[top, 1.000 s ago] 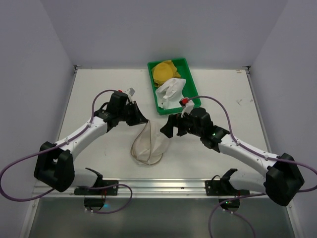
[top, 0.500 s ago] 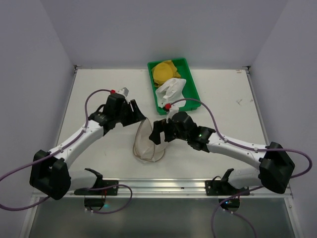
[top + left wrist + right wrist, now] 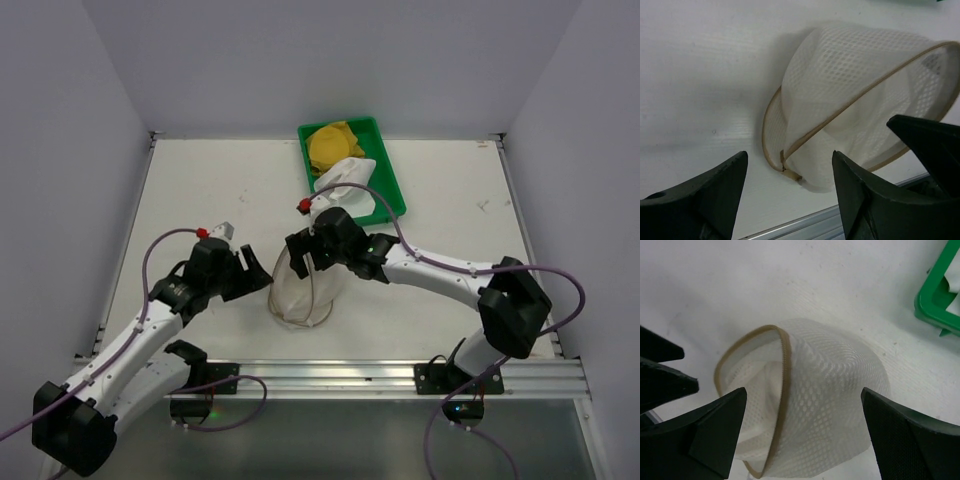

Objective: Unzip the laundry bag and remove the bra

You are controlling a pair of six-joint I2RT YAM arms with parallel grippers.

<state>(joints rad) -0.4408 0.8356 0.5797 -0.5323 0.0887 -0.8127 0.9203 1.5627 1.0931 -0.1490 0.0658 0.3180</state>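
White translucent mesh, wire-rimmed laundry bag lies mid-frame on the white bench; left jaws wide open, empty, just left of it; right jaws wide open, empty, above it.

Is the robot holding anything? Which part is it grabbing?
Nothing is held. The left tool and the right tool are both open, and the bag sits ungripped in front of them.
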